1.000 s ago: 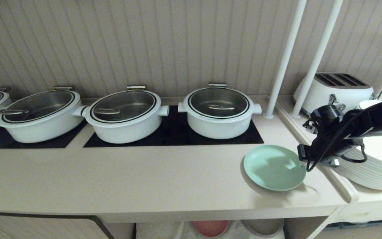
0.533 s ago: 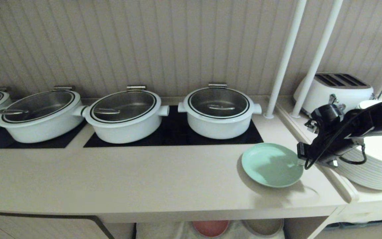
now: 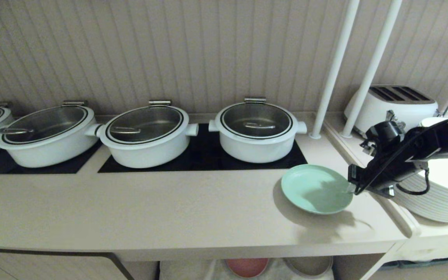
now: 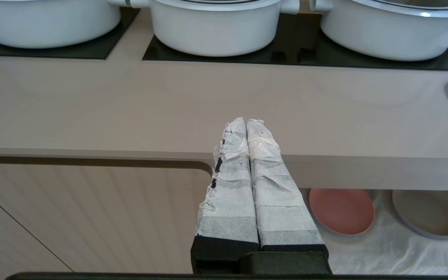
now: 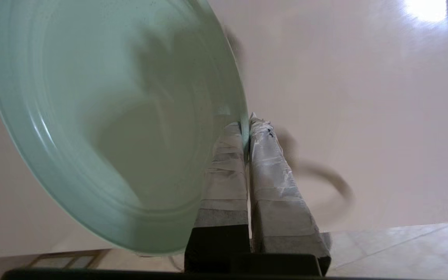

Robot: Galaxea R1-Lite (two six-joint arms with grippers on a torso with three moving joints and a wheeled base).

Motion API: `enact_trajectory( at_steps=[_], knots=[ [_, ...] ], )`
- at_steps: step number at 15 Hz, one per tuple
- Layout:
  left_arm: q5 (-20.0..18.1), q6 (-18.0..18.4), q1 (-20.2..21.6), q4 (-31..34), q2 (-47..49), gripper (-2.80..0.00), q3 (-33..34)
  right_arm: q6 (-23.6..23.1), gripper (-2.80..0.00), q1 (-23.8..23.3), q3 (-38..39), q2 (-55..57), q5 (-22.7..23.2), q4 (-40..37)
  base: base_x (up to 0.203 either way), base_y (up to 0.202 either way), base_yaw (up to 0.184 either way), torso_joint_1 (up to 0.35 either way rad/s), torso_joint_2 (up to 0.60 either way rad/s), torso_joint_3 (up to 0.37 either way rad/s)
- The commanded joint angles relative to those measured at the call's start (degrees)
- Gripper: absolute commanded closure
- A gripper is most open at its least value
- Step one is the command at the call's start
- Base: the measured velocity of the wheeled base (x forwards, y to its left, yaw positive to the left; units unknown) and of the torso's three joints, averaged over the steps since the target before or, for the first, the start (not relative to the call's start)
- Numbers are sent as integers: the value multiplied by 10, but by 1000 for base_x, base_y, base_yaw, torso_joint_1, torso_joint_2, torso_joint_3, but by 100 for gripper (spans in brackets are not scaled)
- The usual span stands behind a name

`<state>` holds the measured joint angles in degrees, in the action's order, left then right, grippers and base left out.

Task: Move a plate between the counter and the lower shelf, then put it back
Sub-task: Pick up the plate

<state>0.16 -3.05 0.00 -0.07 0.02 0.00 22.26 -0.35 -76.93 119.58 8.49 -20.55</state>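
The mint-green plate (image 3: 315, 188) hangs tilted just above the right end of the counter (image 3: 169, 210), casting a shadow below it. My right gripper (image 3: 349, 188) is shut on the plate's right rim; in the right wrist view the plate (image 5: 103, 124) fills one side and its rim sits pinched between the taped fingers (image 5: 228, 167) of my right gripper (image 5: 246, 124). My left gripper (image 4: 246, 123) is shut and empty, parked in front of the counter edge (image 4: 130, 155). The lower shelf (image 4: 395, 249), lined with white cloth, shows under the counter.
Several white lidded pots (image 3: 256, 130) stand on black cooktop panels behind the plate. A tall stack of white plates (image 3: 441, 190) and a toaster (image 3: 393, 105) sit to the right, beside two white poles (image 3: 333, 74). A pink plate (image 4: 341, 211) and a beige plate (image 4: 428, 213) lie on the shelf.
The right gripper has lifted the plate slightly and carried it a little left and back, tilting it; its shadow on the counter has grown. The left arm has not moved.
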Motion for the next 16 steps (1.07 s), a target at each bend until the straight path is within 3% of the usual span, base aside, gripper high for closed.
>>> enact_trajectory(
  at_steps=[1, 6, 16],
  knots=[
    [0, 0, 0, 0, 0, 0, 0, 3, 0, 1, 3, -8, 12, -3, 0, 0, 0, 0, 0, 0],
    [0, 0, 0, 0, 0, 0, 0, 4, 0, 1, 25, -39, 38, -7, 0, 0, 0, 0, 0, 0],
    [0, 0, 0, 0, 0, 0, 0, 0, 0, -2, 38, -23, 36, 32, 0, 0, 0, 0, 0, 0]
  ],
)
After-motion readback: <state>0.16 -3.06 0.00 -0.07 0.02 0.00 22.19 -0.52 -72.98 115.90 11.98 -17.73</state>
